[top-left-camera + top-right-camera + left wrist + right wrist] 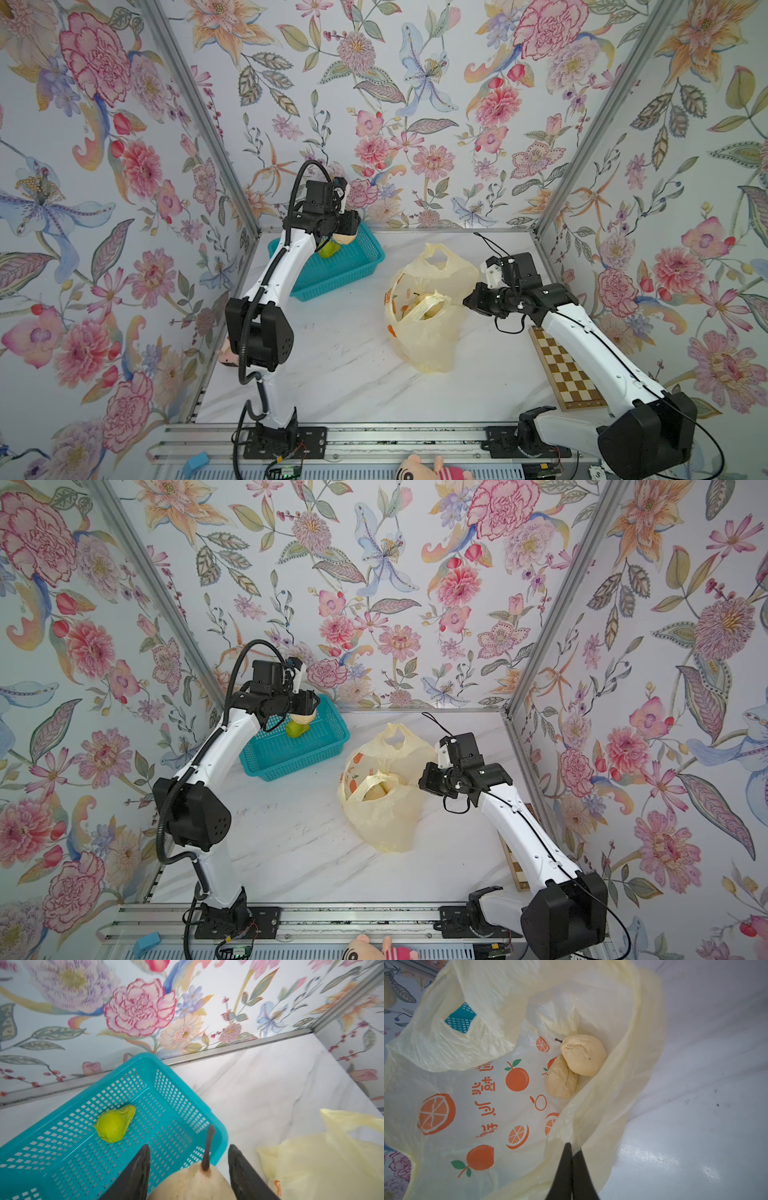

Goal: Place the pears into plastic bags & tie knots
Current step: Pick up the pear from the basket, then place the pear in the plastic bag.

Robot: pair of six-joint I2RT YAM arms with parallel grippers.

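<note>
My left gripper [189, 1147] is shut on a cream pear [193, 1182] with a brown stem and holds it above the teal basket [62, 1167]; both top views show this pear [345, 238] [303, 719] under the gripper [347, 232]. A yellow-green pear [114, 1124] [330, 249] lies in the basket. The pale-yellow plastic bag [424, 340] [446, 1053] with orange fruit print stands mid-table with its mouth open. Two cream pears [583, 1054] [560, 1080] lie inside it. My right gripper [573, 1147] [467, 301] is shut on the bag's rim. No knot shows.
A chessboard [565, 370] lies under the right arm at the table's right edge. A pinkish toy [227, 353] peeks out behind the left arm's elbow. A plush doll [428, 467] and a blue block [195, 463] sit beyond the front rail. Flowered walls enclose three sides.
</note>
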